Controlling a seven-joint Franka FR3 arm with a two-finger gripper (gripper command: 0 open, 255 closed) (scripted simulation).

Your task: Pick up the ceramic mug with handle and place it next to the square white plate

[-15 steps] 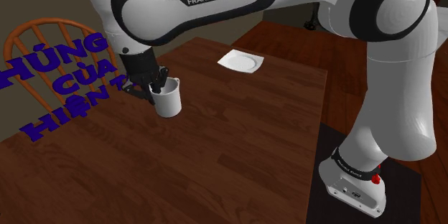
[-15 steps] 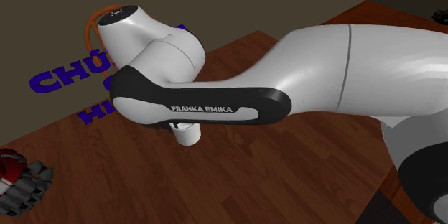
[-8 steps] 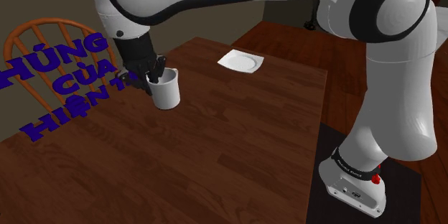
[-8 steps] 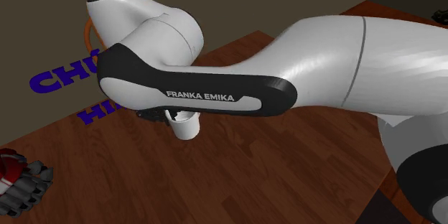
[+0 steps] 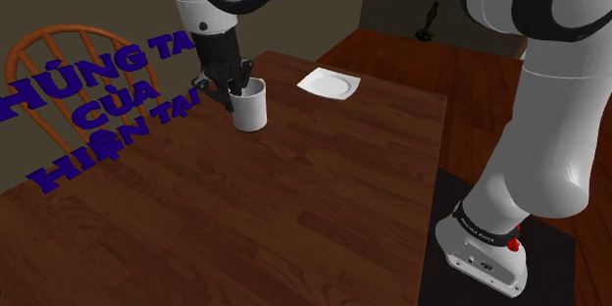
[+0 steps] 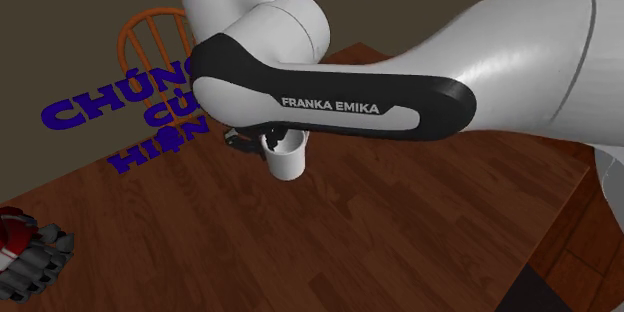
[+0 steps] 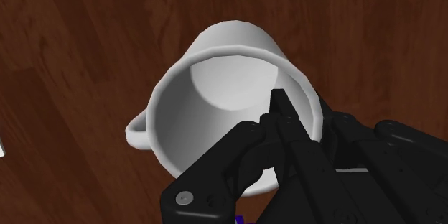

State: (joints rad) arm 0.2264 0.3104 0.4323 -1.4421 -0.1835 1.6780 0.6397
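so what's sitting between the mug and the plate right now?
Nothing. In the shoulder view only bare wooden tabletop lies between the mug and the square plate.

You were working in what looked like a home dining room: a wooden table [image 5: 324,186] with a plate [image 5: 330,84] on it, a spindle-back chair [image 5: 39,54] beside it, and probably plank floor [image 5: 412,54] beyond.

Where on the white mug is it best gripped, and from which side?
The rim wall, from above: the mug is upright with its mouth open, so one finger goes inside and one outside, as the gripper does. The handle is a small side loop.
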